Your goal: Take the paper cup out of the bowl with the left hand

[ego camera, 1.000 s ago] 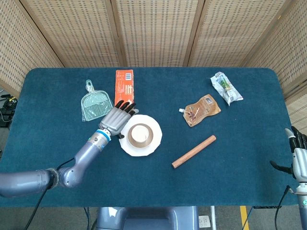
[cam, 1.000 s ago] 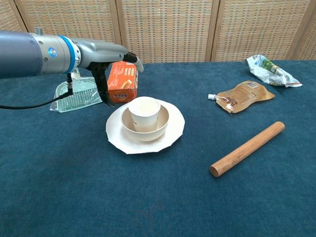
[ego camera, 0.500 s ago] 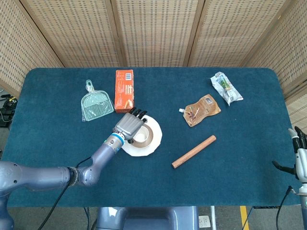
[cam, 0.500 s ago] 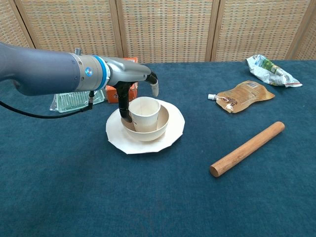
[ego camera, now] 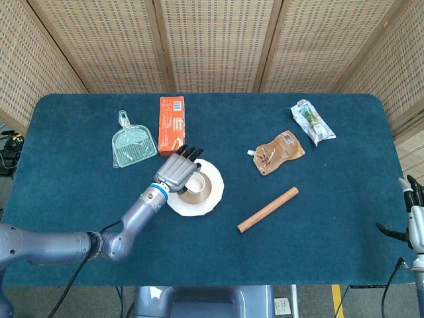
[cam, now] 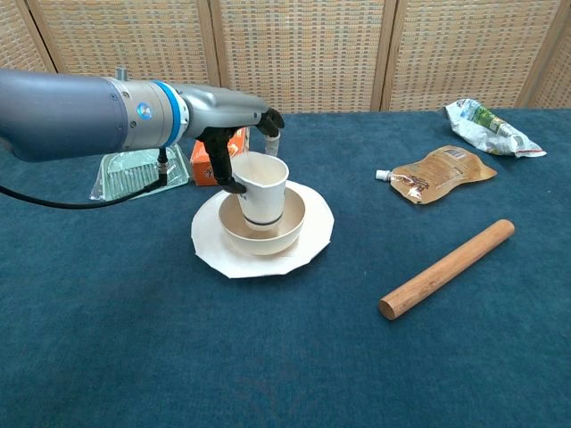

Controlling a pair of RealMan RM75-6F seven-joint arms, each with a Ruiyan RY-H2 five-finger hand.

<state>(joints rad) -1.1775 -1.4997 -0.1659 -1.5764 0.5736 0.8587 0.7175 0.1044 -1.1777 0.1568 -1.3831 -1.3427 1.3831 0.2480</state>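
Over the bowl (cam: 268,234), left hand (cam: 234,134) pinching the paper cup (cam: 260,187) at its rim, tilted, raised partway for clearing the bowl's edge.

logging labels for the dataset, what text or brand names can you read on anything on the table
Nothing can be read in either view.
Orange box: print on its face, blurred.
Brown spouted pouch: small dark label, too small to read.
Green and white wrapper: crumpled print, illegible.
Paper cup, held by the left hand: a dark band only, no letters visible.
Bowl, plate, wooden rolling pin, clear dustpan: no visible text.
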